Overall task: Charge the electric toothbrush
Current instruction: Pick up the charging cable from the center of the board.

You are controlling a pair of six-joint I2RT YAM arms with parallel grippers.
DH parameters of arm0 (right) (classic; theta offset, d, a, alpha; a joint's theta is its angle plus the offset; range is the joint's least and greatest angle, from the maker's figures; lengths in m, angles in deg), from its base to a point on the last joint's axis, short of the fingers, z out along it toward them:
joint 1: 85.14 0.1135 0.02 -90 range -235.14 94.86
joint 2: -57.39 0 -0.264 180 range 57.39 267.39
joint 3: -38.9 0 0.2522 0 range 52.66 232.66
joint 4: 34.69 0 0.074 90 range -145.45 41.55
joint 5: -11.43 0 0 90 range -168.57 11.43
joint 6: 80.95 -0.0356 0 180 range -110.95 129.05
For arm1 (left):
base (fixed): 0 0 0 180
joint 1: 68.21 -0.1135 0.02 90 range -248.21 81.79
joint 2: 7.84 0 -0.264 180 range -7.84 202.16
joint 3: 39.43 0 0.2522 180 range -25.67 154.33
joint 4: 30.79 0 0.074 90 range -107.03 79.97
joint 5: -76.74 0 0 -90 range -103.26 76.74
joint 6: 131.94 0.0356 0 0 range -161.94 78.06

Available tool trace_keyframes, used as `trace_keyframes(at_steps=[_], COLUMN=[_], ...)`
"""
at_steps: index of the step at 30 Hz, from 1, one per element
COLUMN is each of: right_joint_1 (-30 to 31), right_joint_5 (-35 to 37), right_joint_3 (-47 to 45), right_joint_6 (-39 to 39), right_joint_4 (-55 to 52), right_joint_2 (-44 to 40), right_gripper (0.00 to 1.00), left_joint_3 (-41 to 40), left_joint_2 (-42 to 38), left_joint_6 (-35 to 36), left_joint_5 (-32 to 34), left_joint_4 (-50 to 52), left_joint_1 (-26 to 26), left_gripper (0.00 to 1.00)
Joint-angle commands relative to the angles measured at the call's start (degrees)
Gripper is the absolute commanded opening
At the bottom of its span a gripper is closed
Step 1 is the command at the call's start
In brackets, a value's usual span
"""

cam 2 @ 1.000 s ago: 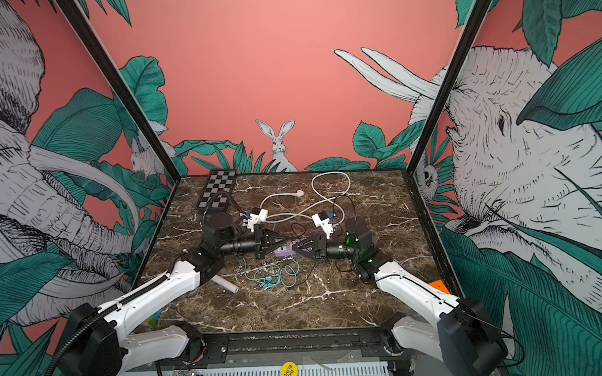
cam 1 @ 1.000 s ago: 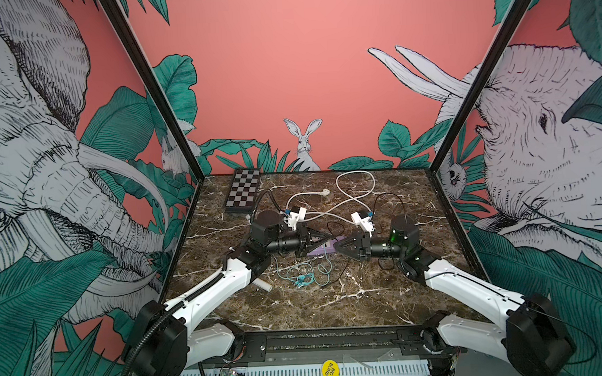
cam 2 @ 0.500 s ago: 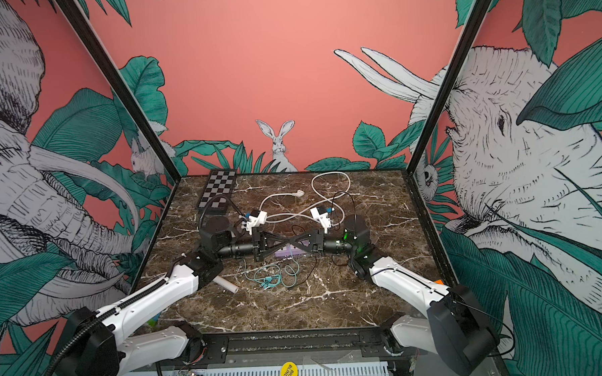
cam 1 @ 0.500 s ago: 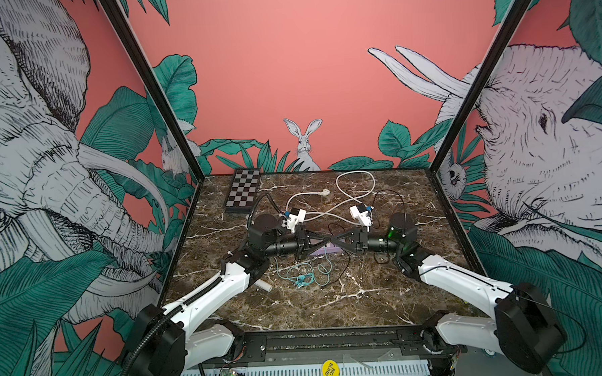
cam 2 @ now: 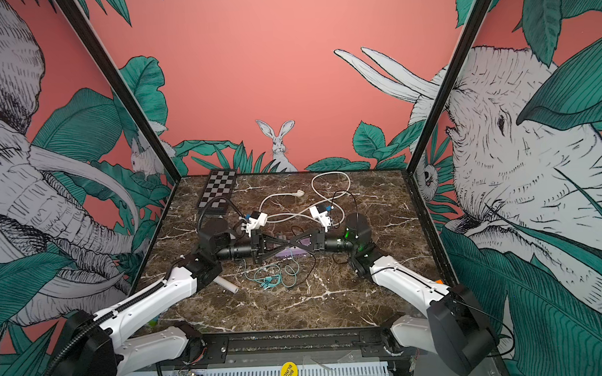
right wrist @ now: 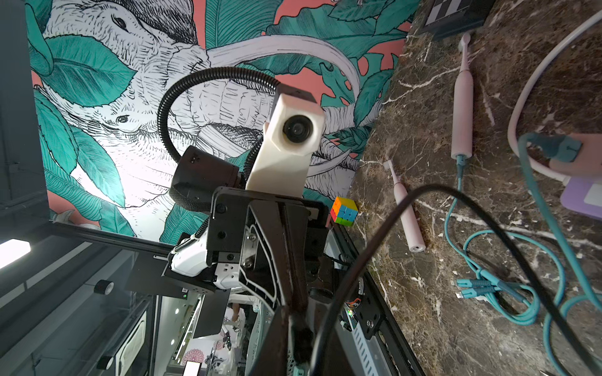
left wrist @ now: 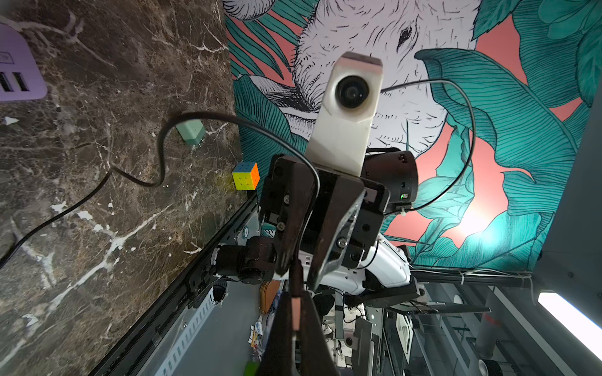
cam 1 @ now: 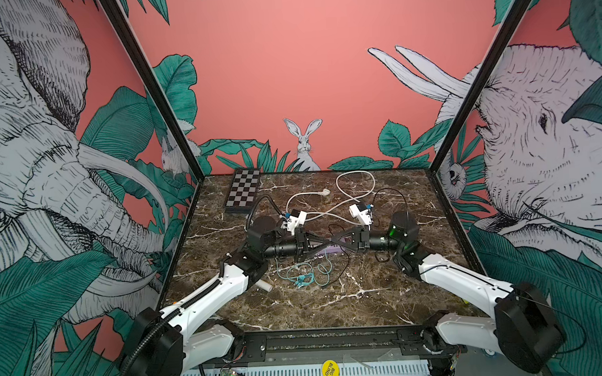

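My left gripper is squeezed tight on the end of the black cable. My right gripper is narrow around the same end, tip to tip with the left. I cannot tell if it really pinches.

The pink toothbrush lies flat on the near left of the table, with its hole end facing near. I think it is light, hard, smooth and round, so it may roll or slip. I would hold its fat middle, not the thin neck.

The cable is thin and floppy, so the end is the best place to hold it. A second toothbrush beside the pink one has a teal cable in its end.
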Motion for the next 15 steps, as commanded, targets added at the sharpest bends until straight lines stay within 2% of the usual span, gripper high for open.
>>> trace_keyframes(at_steps=[1, 8, 15], right_joint_1=[-0.1, 0.0, 0.0], right_joint_5=[-3.0, -4.6, -4.8], right_joint_3=[1.6, 1.9, 1.5], right_joint_6=[2.0, 2.6, 2.2], right_joint_4=[0.1, -1.1, 0.0], right_joint_2=[-2.0, -3.0, -2.9], right_gripper=[0.16, 0.2, 0.07], left_joint_3=[1.0, 1.9, 2.0], left_joint_2=[-0.7, -0.7, -0.4], left_joint_6=[1.1, 2.1, 2.1], left_joint_5=[-0.7, -0.6, -0.5], left_joint_4=[0.8, 2.1, 1.7], left_joint_1=[-0.1, -0.1, -0.1], left_gripper=[0.0, 0.0, 0.0])
